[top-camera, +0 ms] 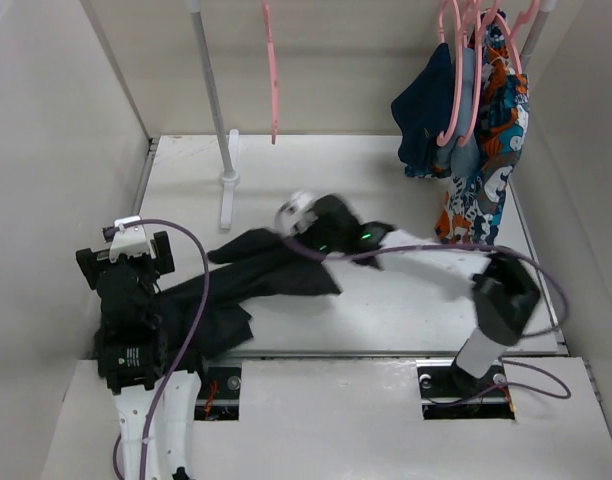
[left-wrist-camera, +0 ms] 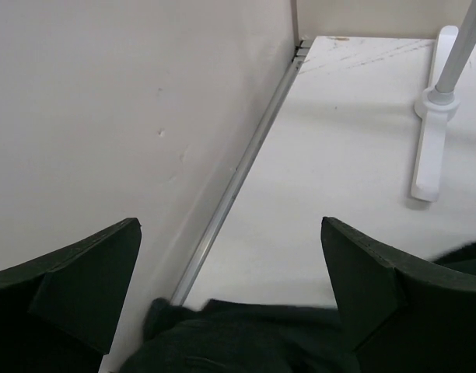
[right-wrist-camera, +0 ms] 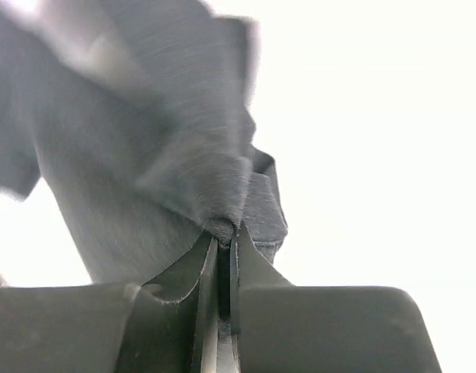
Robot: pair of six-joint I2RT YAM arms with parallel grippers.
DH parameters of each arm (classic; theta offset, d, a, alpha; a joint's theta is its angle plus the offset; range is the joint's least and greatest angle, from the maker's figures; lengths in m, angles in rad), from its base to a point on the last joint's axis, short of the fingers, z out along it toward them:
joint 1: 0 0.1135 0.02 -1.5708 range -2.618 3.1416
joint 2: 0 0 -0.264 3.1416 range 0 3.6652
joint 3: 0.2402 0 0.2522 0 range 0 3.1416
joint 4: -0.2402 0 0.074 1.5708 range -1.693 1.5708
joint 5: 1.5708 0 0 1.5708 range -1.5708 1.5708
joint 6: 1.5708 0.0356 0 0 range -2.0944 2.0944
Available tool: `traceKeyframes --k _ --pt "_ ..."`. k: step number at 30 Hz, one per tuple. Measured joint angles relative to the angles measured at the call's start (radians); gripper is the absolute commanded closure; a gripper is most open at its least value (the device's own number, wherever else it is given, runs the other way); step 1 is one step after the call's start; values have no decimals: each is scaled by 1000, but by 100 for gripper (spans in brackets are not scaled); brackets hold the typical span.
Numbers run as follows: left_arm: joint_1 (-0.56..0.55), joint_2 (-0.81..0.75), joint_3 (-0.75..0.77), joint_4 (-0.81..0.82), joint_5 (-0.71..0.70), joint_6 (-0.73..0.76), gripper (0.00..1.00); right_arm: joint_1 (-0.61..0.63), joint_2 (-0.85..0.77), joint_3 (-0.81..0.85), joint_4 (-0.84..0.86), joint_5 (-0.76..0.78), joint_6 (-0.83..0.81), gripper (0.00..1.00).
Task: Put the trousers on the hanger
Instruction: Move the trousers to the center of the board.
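Right tool (right-wrist-camera: 225,233), clamped on the trousers (top-camera: 248,272), seemed mid-pickup from the counter (top-camera: 406,312); left tool (left-wrist-camera: 230,227) gaped open. Next would be moving and spreading the trousers on the counter.

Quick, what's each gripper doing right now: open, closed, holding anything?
Left gripper: open, holding nothing.
Right gripper: shut on a fold of the trousers.

The trousers (top-camera: 261,268) are matt black woven cloth; the hanger (top-camera: 272,75) is smooth pink plastic.
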Motion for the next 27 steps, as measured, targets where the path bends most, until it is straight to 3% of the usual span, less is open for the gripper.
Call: traceKeyframes --k 2,3,4,5,8,11,14,18,23,25,26,27 --pt "0 2 0 5 2 3 0 -173 -165 -126 35 18 88 100" --pt "0 2 0 6 2 4 0 -270 -250 -190 56 37 128 91" --pt "0 3 0 8 3 5 0 -367 -328 -245 60 71 158 70" --pt "0 3 0 9 5 6 0 -454 -397 -290 52 115 181 20" --pt "0 3 0 10 10 7 0 -596 -487 -328 -26 243 207 0" --pt "0 8 0 14 15 9 0 -556 -438 -287 -117 323 183 0" --pt "0 20 0 27 23 9 0 -371 -355 -253 -142 380 115 0" --pt "0 38 0 32 29 8 0 -130 -262 -204 -118 307 16 0" --pt "0 43 0 31 32 9 0 -82 8 46 -158 296 -9 0" --pt "0 43 0 31 31 13 0 -89 111 132 -189 312 -10 8" --pt "0 43 0 31 31 13 0 -92 171 179 -207 322 -11 34" --pt "0 43 0 31 28 16 0 -95 226 216 -227 330 -14 52"
